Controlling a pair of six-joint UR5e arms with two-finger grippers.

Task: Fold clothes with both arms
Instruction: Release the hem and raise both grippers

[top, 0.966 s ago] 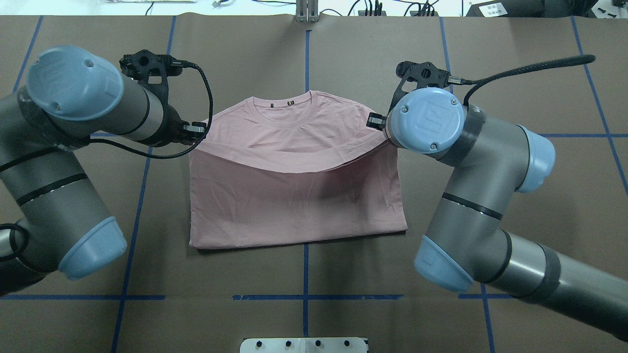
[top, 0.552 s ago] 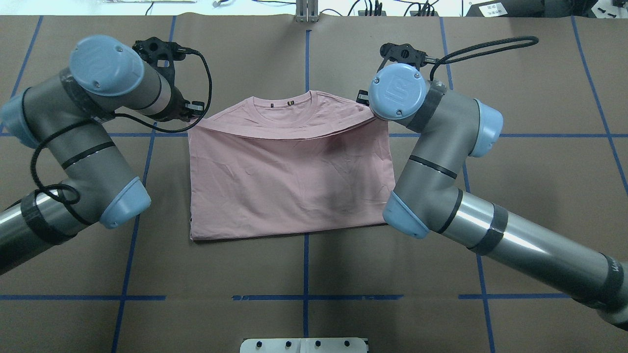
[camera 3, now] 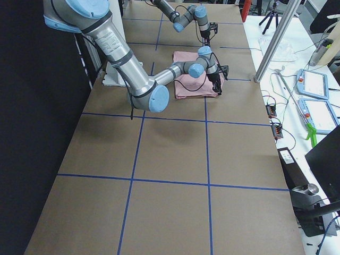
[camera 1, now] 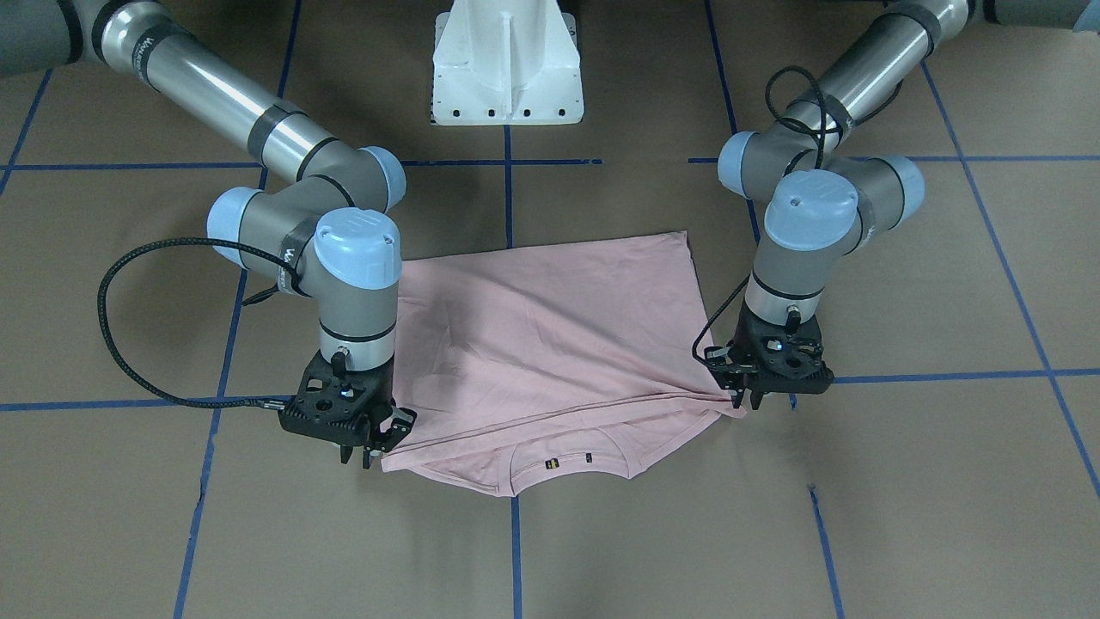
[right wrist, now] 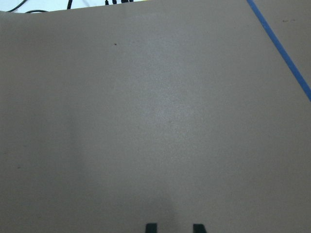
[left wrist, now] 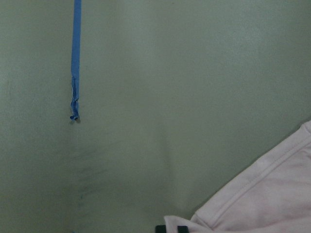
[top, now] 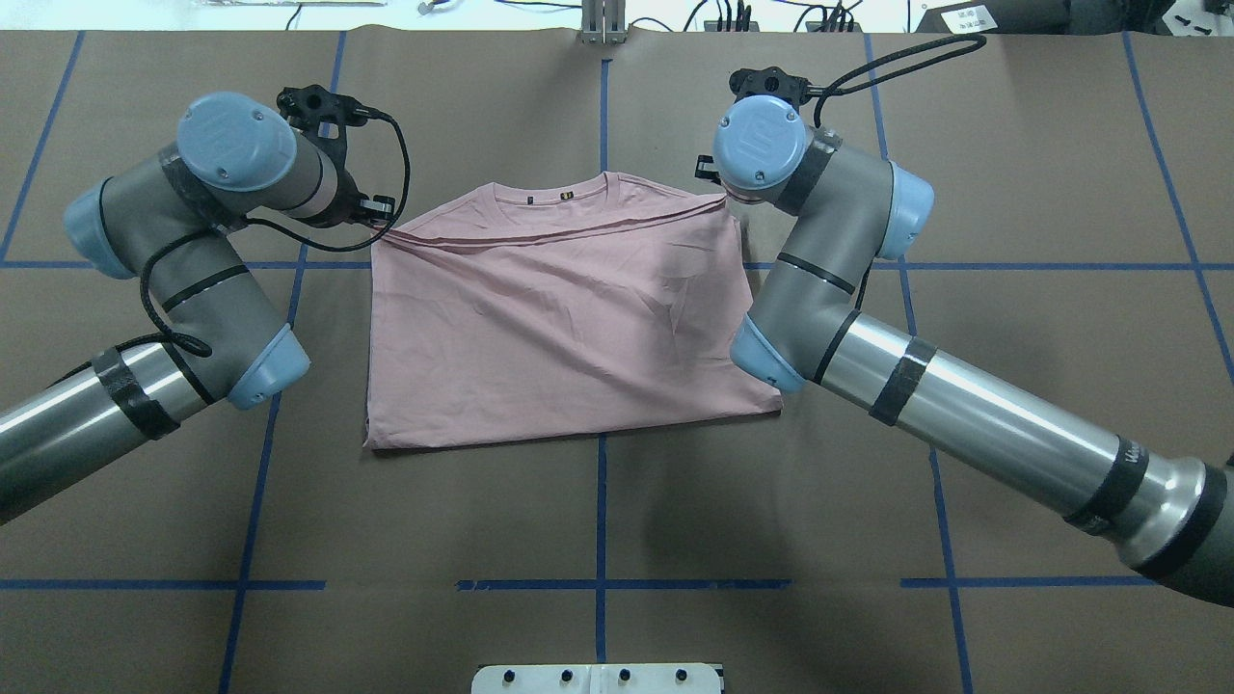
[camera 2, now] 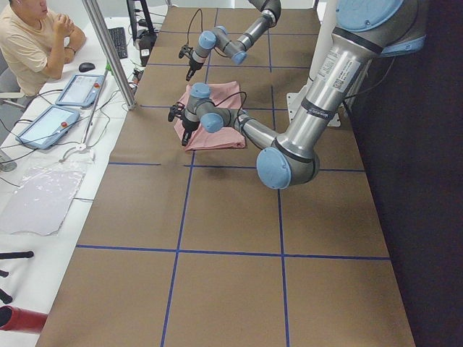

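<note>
The pale pink T-shirt lies doubled over on the brown table, its top layer reaching nearly to the ribbed collar. My left gripper is at the fold's far left corner. The front-facing view shows this gripper opening to let go of that corner, and cloth sits at its narrow fingertips in the left wrist view. My right gripper is at the far right corner. From the front, the right gripper has spread fingers beside the cloth. Its wrist view shows the fingertips apart over bare table.
The white pedestal stands at the robot's side of the table. Blue tape lines cross the brown surface. A metal post and cables sit at the far edge. A person sits at a desk beyond it.
Both grippers have moved away from the robot, carrying the top layer's edge up over the chest almost to the collar. Both arms have stretched out.
</note>
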